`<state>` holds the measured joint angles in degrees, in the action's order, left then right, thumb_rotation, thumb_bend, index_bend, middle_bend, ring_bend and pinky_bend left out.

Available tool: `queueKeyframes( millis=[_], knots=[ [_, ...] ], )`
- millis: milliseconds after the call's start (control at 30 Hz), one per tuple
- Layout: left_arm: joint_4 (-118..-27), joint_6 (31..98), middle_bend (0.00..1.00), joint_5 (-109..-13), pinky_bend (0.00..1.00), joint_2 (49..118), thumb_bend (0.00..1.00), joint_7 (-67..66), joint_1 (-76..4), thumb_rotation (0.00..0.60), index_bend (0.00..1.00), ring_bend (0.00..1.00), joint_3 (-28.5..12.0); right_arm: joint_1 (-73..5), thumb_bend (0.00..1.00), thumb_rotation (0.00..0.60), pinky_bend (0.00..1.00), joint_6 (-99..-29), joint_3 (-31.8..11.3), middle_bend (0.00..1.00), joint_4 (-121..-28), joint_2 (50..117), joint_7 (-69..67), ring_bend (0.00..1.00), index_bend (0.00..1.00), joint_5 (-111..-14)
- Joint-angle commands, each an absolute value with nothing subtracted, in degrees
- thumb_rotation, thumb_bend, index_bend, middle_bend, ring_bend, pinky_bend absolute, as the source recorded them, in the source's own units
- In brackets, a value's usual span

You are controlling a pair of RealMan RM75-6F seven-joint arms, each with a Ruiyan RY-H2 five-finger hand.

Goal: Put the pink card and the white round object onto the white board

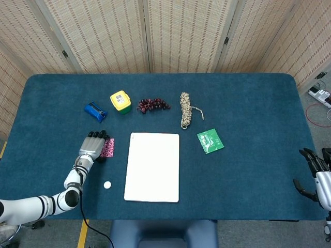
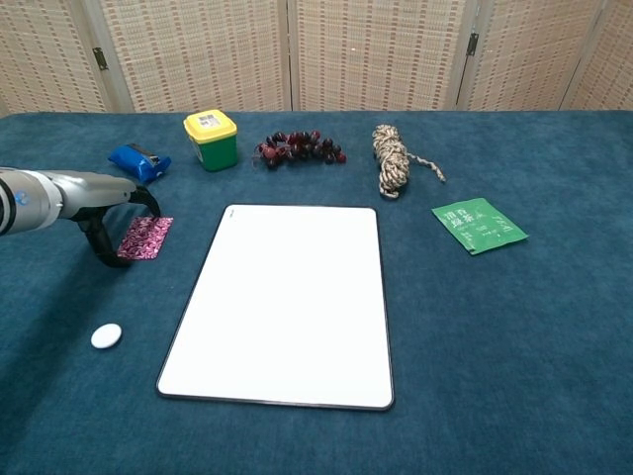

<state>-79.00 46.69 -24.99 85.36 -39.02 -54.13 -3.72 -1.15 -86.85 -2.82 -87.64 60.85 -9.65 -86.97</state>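
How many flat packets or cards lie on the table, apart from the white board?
2: a pink card at the left hand, and a green packet right of the board.

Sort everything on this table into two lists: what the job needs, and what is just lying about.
Needed: pink card, beside the left hand; white round object; white board.

Lying about: blue object; yellow-lidded green container; bunch of dark grapes; coil of rope; green packet.

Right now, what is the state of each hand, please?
Left hand: over the pink card, fingers around its left edge; a grip cannot be told.
Right hand: open, holds nothing, at the table's right edge.
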Motion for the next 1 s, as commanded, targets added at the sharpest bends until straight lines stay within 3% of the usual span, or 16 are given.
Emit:
queueKeyframes(
  millis=[33, 567, 1000],
  knots=[
    [-78.74, 46.88, 0.00, -24.94, 0.00, 85.56, 0.32, -38.72, -54.23, 0.600, 0.18, 0.00, -3.78, -1.20, 0.35, 0.600, 0.02, -86.80, -2.81, 0.14, -87.66, 60.85, -9.66, 0.21, 0.12, -87.06],
    [-77.84, 47.50, 0.00, -27.03, 0.00, 86.31, 0.32, -36.70, -53.83, 0.600, 0.26, 0.00, -3.56, -1.33, 0.35, 0.600, 0.02, -86.51, -2.81, 0.14, -88.00, 60.86, -9.15, 0.21, 0.13, -86.99],
    [-85.52, 51.12, 0.01, -33.65, 0.00, 83.58, 0.32, -37.12, -54.71, 0.600, 0.26, 0.00, -4.60, -1.54, 0.35, 0.600, 0.02, -86.11, -2.77, 0.14, -88.39, 60.93, -8.42, 0.21, 0.13, -86.92]
  ],
)
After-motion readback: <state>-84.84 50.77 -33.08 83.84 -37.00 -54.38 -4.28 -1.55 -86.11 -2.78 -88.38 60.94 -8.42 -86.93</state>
